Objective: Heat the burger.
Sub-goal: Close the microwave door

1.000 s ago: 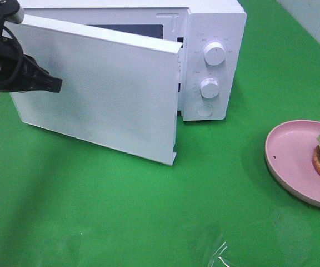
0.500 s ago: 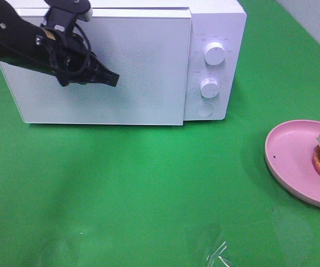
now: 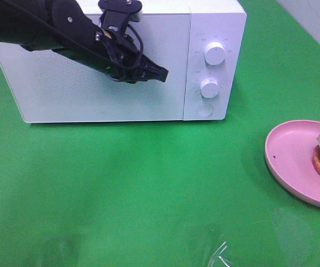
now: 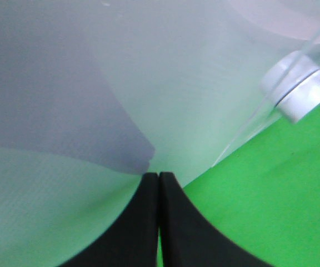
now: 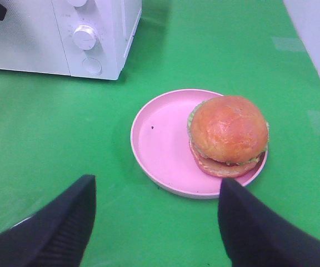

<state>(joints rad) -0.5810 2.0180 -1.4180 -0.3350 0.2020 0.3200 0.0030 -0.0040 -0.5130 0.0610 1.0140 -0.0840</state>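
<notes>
We find the microwave oven (image 3: pixel 121 61) with its door (image 3: pixel 93 67) flush against the cabinet. The left gripper (image 3: pixel 161 73) hangs just in front of that door, near the edge that meets the control panel, and its two black fingers (image 4: pixel 143 222) are pressed together with nothing between them. Beyond the fingertips, toward the panel, stand the upper knob (image 3: pixel 214 53), the lower knob (image 3: pixel 209 88) and the round door-release button (image 3: pixel 205 109).

The burger (image 5: pixel 228 135) sits on the pink plate (image 5: pixel 160 139), on the side of the plate away from the oven. Plate and burger lie on the green table (image 3: pixel 149 189), well apart from the left gripper and from the oven. The right gripper (image 5: pixel 154 222) hangs just short of the plate; its fingers stand wide apart and grip nothing. The burger lies ahead of it, nearer one finger than the other.

We judge the task to be at an early stage. The burger is not inside the oven and the door is shut. Remaining steps, in our judgement: open the door, carry the burger or its plate into the cavity, shut the door, then set the knobs to start heating.
</notes>
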